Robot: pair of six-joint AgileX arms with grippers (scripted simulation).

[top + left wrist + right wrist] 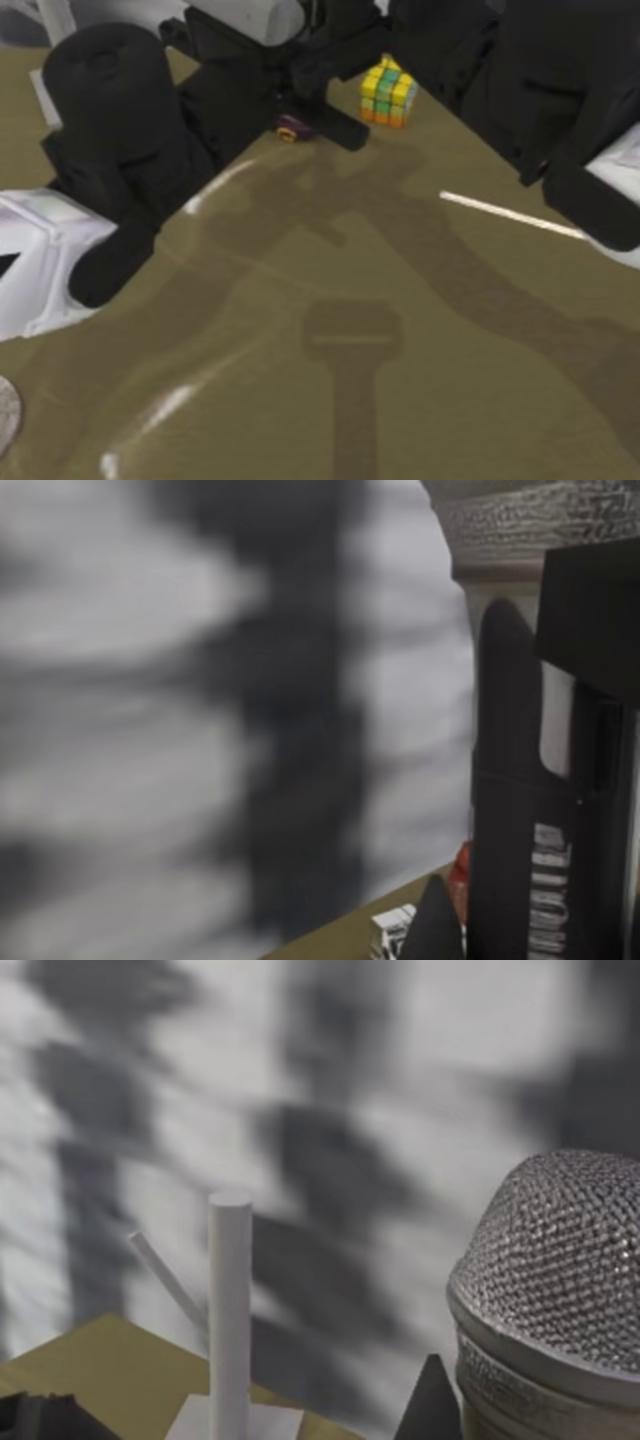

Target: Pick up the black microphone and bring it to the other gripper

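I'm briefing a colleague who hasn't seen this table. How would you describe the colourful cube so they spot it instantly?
Look along the far edge of the olive table in the top view, between the left arm and the right arm. The cube sits there. It is the only multicoloured thing, a grid of yellow, green and orange squares, unlike the small purple item to its left.

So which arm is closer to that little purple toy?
Left. The left arm hangs over the purple toy, partly hiding it; the right arm sits farther off, beyond the coloured cube.
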